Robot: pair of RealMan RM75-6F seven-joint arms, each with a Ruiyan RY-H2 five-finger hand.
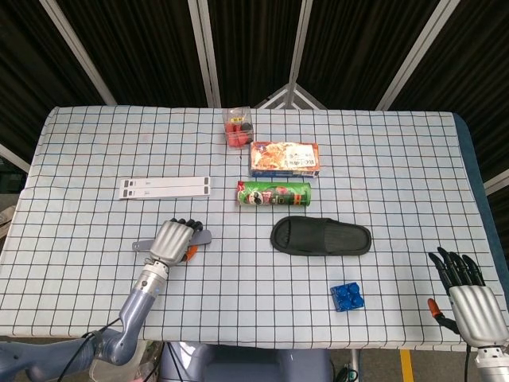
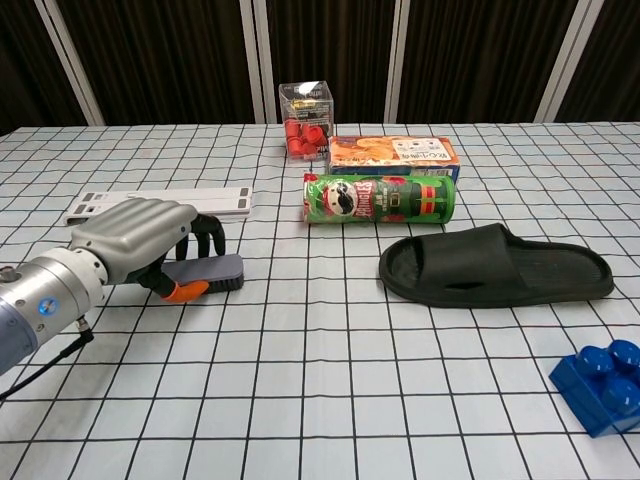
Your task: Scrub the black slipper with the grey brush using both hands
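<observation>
The black slipper [image 1: 321, 236] [image 2: 495, 265] lies flat on the checked cloth, right of centre, toe to the left. The grey brush [image 1: 203, 237] [image 2: 214, 270] is at the left front, lying crosswise. My left hand [image 1: 172, 241] [image 2: 140, 236] grips it, fingers curled over its back and the orange-tipped thumb beneath. The brush's handle end [image 1: 138, 244] pokes out on the hand's left side. My right hand [image 1: 469, 298] hangs off the table's front right corner with fingers spread, holding nothing, far from the slipper. The chest view does not show it.
A green chip can [image 1: 273, 193] [image 2: 380, 198] lies just behind the slipper, with an orange snack box [image 1: 285, 158] and a clear box of red pieces [image 1: 237, 126] further back. A white strip [image 1: 166, 186] lies behind the left hand. A blue brick [image 1: 347, 296] [image 2: 605, 385] sits front right.
</observation>
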